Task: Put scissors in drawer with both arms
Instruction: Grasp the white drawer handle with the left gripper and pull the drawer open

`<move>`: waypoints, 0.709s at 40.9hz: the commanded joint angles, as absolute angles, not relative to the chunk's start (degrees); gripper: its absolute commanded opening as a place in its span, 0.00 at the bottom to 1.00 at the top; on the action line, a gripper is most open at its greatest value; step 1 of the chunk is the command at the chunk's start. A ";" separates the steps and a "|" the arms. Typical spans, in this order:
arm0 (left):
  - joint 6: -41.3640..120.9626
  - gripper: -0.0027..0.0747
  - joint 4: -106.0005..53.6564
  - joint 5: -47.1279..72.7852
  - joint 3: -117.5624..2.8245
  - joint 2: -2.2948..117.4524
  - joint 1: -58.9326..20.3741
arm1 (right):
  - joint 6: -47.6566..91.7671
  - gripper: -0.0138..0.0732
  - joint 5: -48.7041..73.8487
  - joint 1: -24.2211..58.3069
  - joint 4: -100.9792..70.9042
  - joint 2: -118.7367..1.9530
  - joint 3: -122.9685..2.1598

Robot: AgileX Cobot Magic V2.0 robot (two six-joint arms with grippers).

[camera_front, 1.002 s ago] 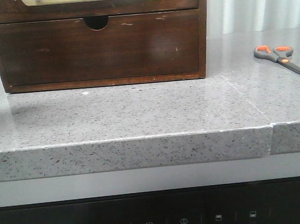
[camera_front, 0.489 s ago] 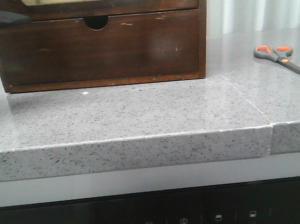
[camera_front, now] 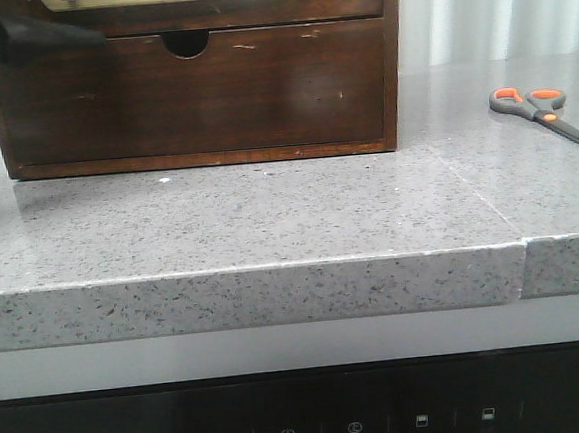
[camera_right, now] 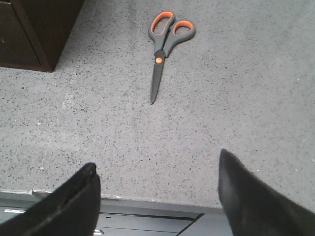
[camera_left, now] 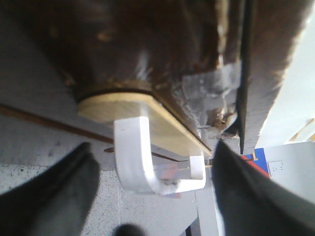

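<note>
speckled grey stone makes up the countertop (camera_front: 250, 230), with a seam running across its right part and a dark appliance panel (camera_front: 306, 421) below its front edge at 6 o'clock in the front view.

nearest in the right wrist view, the right gripper (camera_right: 157, 196) hangs above the counter's front edge with its dark fingers spread wide and nothing between them. beyond it the scissors (camera_right: 162, 49) lie flat and closed on the stone, orange finger loops away from the gripper and the blade tip toward it. in the front view the scissors (camera_front: 540, 111) sit at about 3 o'clock, well apart from the wooden cabinet (camera_front: 193, 74).

farther back the cabinet stands on the counter at 12 o'clock. its lower drawer (camera_front: 195, 94) has a plain front with a semicircular notch and is shut. above it, cut off by the frame, is the drawer (camera_front: 178, 7) with the white panel in a tan-gold frame. the left gripper (camera_front: 45, 37) reaches in from 10 o'clock at that drawer's left end. in the left wrist view the left gripper (camera_left: 152, 189) is spread wide, its fingers on either side of a white hook-shaped handle (camera_left: 147, 167) fixed to a tan plate (camera_left: 147, 118); whether they touch it is unclear.
</note>
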State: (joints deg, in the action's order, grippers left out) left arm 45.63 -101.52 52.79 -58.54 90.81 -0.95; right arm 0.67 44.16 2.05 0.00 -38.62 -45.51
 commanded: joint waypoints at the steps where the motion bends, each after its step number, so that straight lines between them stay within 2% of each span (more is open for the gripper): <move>1: 45.27 0.41 -106.59 53.60 -60.52 88.76 -0.98 | 0.96 0.77 40.51 1.98 0.00 -38.95 -47.32; 5: 44.44 0.30 -106.59 53.38 -60.52 88.76 -0.84 | 0.96 0.77 40.60 1.98 0.00 -38.95 -47.32; 10: 44.31 0.23 -106.59 54.60 -60.52 88.76 -0.74 | 0.96 0.77 40.62 1.98 0.00 -38.95 -47.32; 23: 45.37 0.22 -106.59 63.74 -59.83 88.62 0.92 | 0.96 0.77 40.62 1.98 0.00 -38.95 -47.32; 29: 47.95 0.22 -106.59 65.54 -55.94 85.83 0.96 | 0.96 0.77 40.62 1.98 0.00 -38.95 -47.32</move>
State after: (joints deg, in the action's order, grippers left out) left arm 45.25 -101.48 58.35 -56.27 90.34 0.95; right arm 0.67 44.16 2.05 -0.30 -38.62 -45.51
